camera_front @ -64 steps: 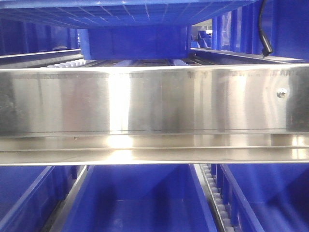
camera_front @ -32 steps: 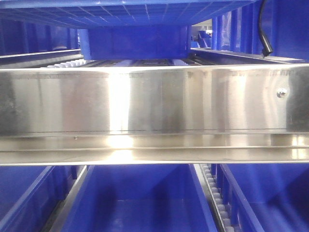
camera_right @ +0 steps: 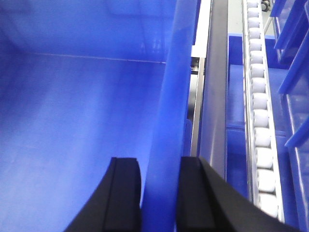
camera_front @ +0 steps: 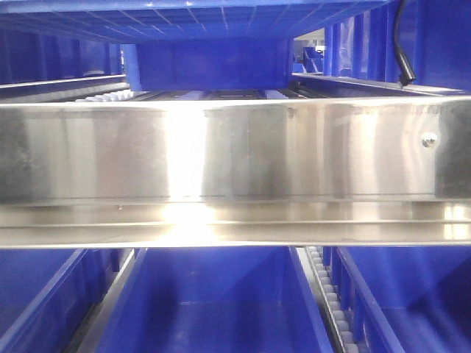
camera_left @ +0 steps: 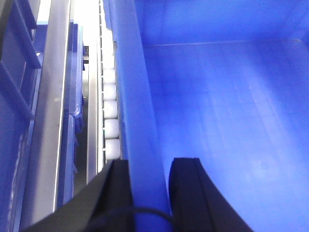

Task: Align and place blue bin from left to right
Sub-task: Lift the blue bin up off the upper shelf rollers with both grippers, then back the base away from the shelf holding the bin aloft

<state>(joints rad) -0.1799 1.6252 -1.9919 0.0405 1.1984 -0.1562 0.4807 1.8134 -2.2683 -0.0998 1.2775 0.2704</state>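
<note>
Beneath the blue bin, whose grid underside spans the top of the front view, a wide steel beam runs level from edge to edge. Lower than the bin, under that beam, open blue crates sit side by side, with a strip of white rollers between two of them. To the right of the bin's underside a black cable hangs down.

At the bin's left wall, the left gripper straddles the rim: one black finger is inside the bin, the other outside, and the wall fills the gap between them, so the jaws are clamped on it. Just outside this wall lies a roller track, and beyond that a steel rail.

At the bin's right wall, the right gripper holds it in the same way, jaws closed on the rim with a finger on each face. Outside this wall runs a grey rail, then a second roller track. The bin's floor is bare in both wrist views.
</note>
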